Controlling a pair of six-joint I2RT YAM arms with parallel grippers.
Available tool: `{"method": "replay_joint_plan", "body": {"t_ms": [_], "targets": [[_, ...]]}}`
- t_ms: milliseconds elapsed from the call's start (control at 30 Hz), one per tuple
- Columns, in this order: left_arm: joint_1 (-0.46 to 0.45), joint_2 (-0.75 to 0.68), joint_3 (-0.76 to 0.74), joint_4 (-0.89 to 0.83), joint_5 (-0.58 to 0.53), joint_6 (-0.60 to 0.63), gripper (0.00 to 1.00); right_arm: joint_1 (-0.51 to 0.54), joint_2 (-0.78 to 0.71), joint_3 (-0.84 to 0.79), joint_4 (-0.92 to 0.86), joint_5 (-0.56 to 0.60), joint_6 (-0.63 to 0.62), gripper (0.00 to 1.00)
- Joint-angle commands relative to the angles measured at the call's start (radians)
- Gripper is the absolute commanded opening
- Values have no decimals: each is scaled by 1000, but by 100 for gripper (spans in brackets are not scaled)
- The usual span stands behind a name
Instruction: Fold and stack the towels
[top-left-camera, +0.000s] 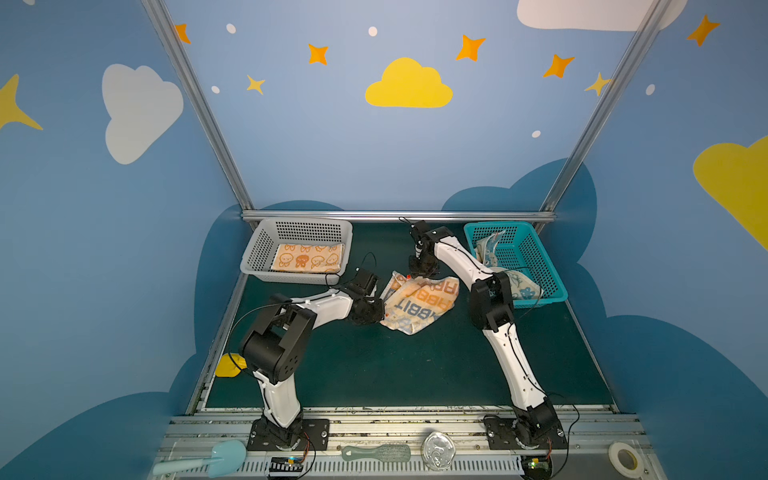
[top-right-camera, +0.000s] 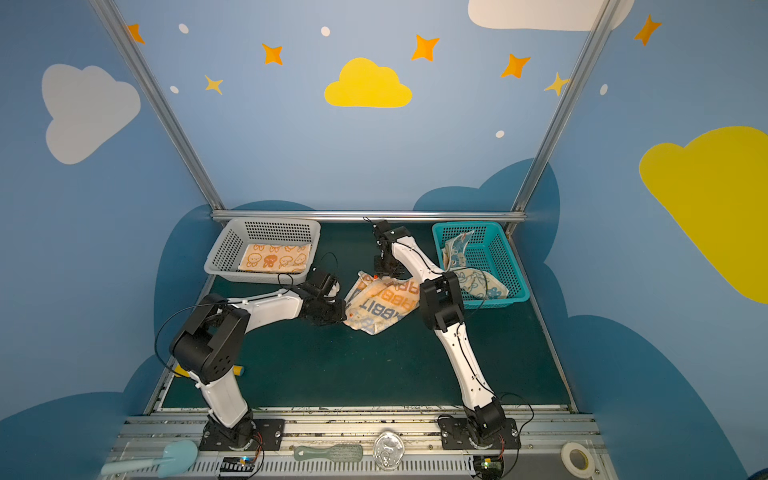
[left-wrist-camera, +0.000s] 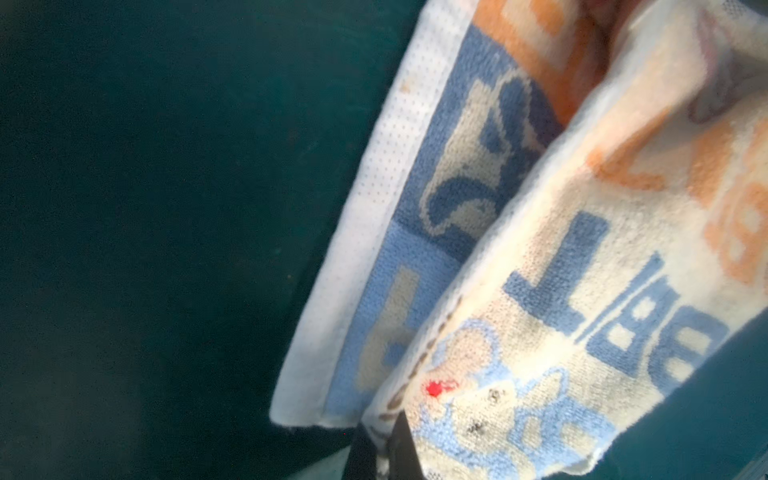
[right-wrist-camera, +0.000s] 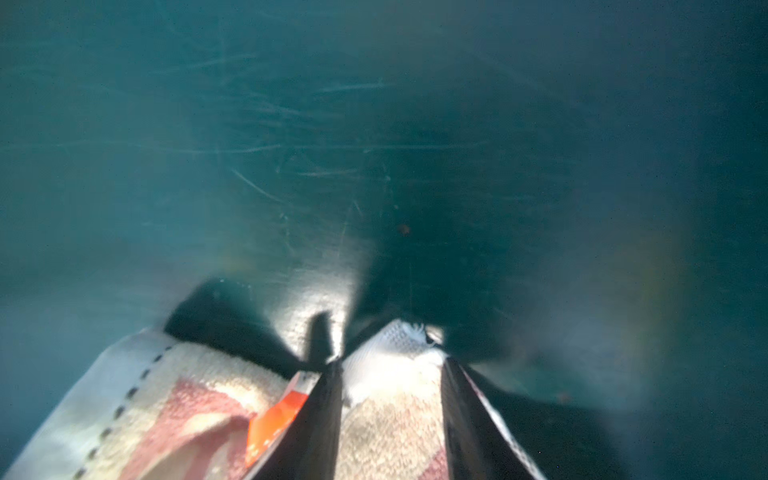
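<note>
Setup: dark green mat (top-left-camera: 395, 365) in a booth with blue walls (top-left-camera: 374, 145) painted with clouds and stars. The rail (top-left-camera: 415, 419) along the near edge carries a pale blue scoop (top-left-camera: 208, 457), a brush (top-left-camera: 376, 453) and a tape roll (top-left-camera: 623, 457). None of these is in play.

Mid-mat: the RABBIT towel (top-left-camera: 419, 303) lies crumpled and partly doubled over, lettering up, between the two arms.
- Left gripper (top-left-camera: 376, 309) is at the towel's left edge, jaws together. The left wrist view shows a hemmed corner running into the black fingers, so I read it as pinched on that corner.
- Right gripper (top-left-camera: 419, 272) is at the towel's far corner. The right wrist view shows the fingers (right-wrist-camera: 328, 415) apart, with the white hem corner lying loose between them and not squeezed.

Far side: the grey basket (top-left-camera: 257, 249), back left, holds the orange bunny towel (top-left-camera: 307, 257), folded flat. The teal basket (top-left-camera: 540, 266), back right, holds the blue-cream towel (top-left-camera: 490, 249), unfolded and rumpled, spilling toward the near rim and partly hidden by the right arm.

Handling (judgement):
- Light, limp terry with no stiffness, so anything unsupported will sag and fold on itself.
- The woven hem band looks like the firmest part. Best hold is on the hem at two adjacent corners, one per gripper, so the cloth hangs square.
- The pile should hold well in the pads, so slip is unlikely. Drag on the mat is likely if the towel is pulled flat.
- Where the cloth is doubled, a pinch may catch two layers. Check for a single layer before lifting.

Status: one of three towels looks finished.
</note>
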Motion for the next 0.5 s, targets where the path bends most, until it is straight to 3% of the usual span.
{"method": "replay_joint_plan", "body": {"t_ms": [0,167,267,467], "targets": [[-2,21,-19,-18,0,14,3,14,67,-2,-11,83,-22,37],[-3,21,-19,-17,0,15,3,26,82,-27,-39,150,-41,29],[-4,24,-19,-17,1,15,3,27,97,-37,-51,164,-39,15],[-5,21,-24,-18,-4,14,3,29,101,-14,-82,180,-45,10]]}}
